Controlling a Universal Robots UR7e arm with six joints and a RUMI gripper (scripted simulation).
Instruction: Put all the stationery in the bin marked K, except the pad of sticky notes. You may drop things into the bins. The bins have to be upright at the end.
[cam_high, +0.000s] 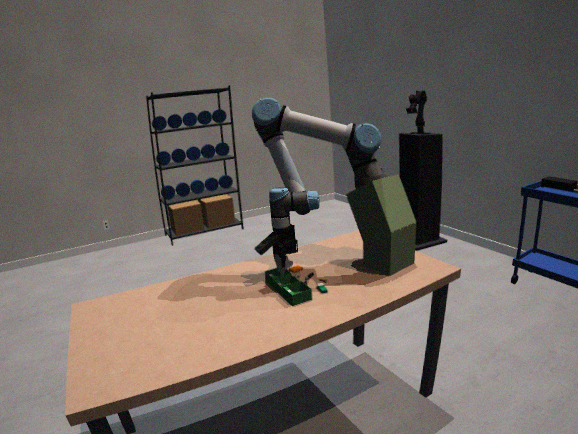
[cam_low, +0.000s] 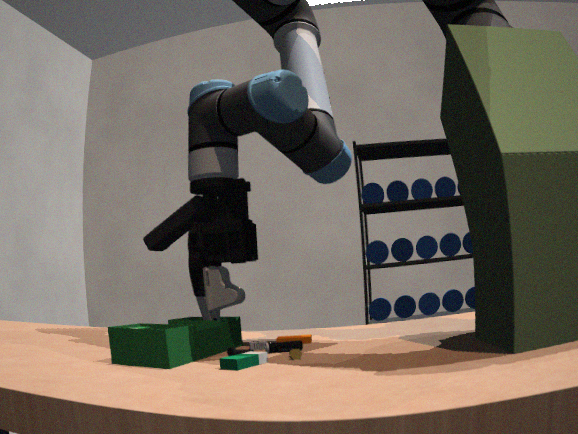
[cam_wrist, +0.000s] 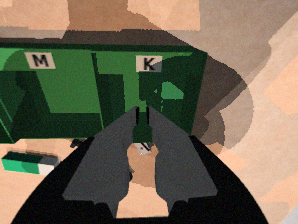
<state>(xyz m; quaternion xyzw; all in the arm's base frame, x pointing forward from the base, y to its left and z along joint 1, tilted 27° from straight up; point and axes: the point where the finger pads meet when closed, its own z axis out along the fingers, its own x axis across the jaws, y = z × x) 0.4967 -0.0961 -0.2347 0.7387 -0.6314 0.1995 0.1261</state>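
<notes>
Gripper (cam_high: 282, 271) (cam_low: 212, 317) (cam_wrist: 142, 107), narrow, nothing visible between its fingertips, at bin K (cam_high: 270, 281) (cam_low: 216, 338) (cam_wrist: 197, 92); in wrist view, green-white block (cam_high: 322, 289) (cam_low: 240, 362) (cam_wrist: 22, 164) at eight o'clock.

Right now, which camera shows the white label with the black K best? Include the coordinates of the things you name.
The wrist view: the white label with the black K (cam_wrist: 149, 63) faces it, large and readable, though partly shadowed. The top view leaves its letter unreadable, and the exterior view shows only the bins' green outer walls (cam_low: 150, 349).

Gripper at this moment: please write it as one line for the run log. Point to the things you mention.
gripper (cam_high: 282, 271) (cam_low: 212, 319) (cam_wrist: 142, 107): shut, above bin K (cam_high: 271, 284) (cam_low: 232, 328) (cam_wrist: 199, 90) | green-and-white block (cam_high: 322, 289) (cam_low: 240, 362) (cam_wrist: 22, 162): outside bins | orange item (cam_high: 296, 269) (cam_low: 294, 339): outside bins
</notes>
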